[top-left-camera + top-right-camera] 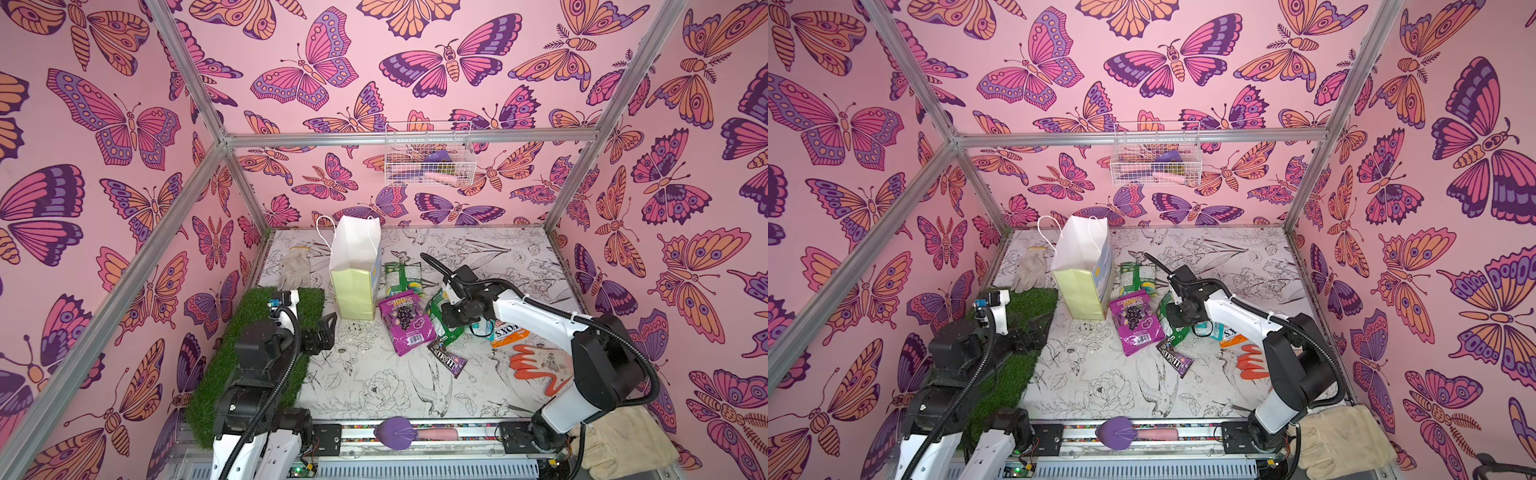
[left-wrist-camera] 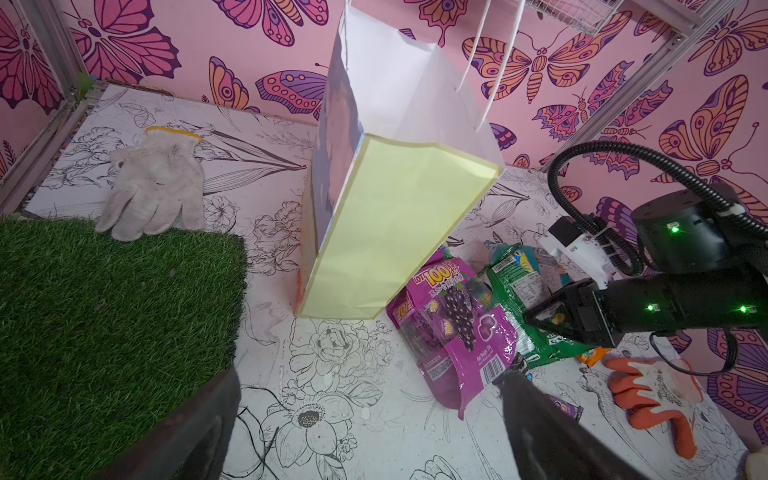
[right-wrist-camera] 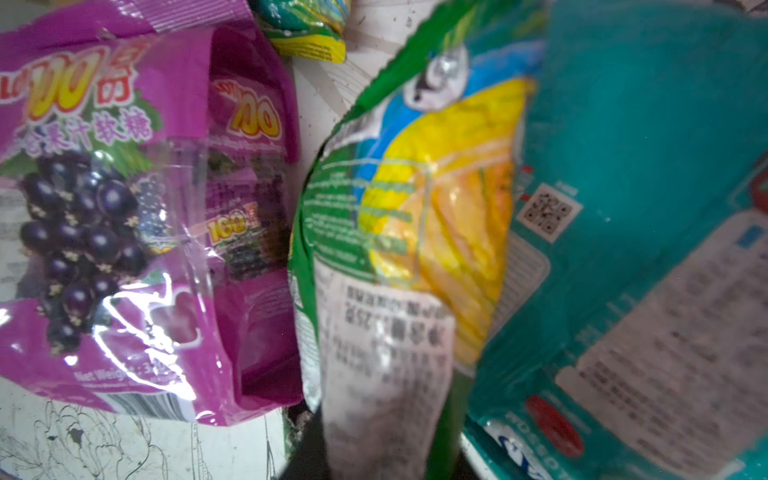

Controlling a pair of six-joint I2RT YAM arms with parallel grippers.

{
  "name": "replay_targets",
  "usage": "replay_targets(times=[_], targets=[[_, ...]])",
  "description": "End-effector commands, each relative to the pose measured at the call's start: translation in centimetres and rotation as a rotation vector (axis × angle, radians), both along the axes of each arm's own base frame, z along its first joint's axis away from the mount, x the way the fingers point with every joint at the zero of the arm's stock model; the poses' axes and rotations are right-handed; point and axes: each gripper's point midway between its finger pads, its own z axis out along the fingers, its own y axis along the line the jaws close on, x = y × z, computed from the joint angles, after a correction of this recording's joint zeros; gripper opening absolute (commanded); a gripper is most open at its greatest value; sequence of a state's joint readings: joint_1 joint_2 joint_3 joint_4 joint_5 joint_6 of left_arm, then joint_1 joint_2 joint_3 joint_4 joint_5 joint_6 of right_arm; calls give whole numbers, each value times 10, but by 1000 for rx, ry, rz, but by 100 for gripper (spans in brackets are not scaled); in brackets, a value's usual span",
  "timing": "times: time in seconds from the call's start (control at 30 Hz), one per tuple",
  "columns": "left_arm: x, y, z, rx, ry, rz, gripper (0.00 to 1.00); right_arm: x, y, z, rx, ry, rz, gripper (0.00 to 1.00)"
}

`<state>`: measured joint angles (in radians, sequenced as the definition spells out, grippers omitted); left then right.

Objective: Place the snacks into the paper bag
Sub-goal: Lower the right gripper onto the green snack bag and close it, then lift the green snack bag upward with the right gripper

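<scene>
The right tool (image 2: 536, 318) pinches the green packet (image 2: 515, 286) in the middle of the counter (image 1: 374, 395), between the purple pouch (image 3: 104, 208) and a teal packet (image 3: 644, 166), so a thin hold on slick film may slip or drag neighbours when lifted toward the bag (image 1: 353, 291) standing nearer the back-left corner, while the left tool (image 1: 323, 332) hangs wide.

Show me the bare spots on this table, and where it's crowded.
Bare: the near middle of the table, between the grass mat and the brown candy packet; also the far right corner. Crowded: right of the paper bag, where packets overlap.
</scene>
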<state>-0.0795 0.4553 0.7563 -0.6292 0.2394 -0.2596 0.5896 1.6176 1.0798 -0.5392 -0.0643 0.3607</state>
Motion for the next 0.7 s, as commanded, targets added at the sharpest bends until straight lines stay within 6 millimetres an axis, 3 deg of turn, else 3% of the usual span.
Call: replay_targets(times=[0.0, 0.67], targets=[[-2, -2, -9, -2, 24, -7, 100, 1, 1, 11, -10, -18, 8, 2], [-3, -2, -8, -6, 20, -8, 100, -1, -5, 53, 29, -125, -7, 0]])
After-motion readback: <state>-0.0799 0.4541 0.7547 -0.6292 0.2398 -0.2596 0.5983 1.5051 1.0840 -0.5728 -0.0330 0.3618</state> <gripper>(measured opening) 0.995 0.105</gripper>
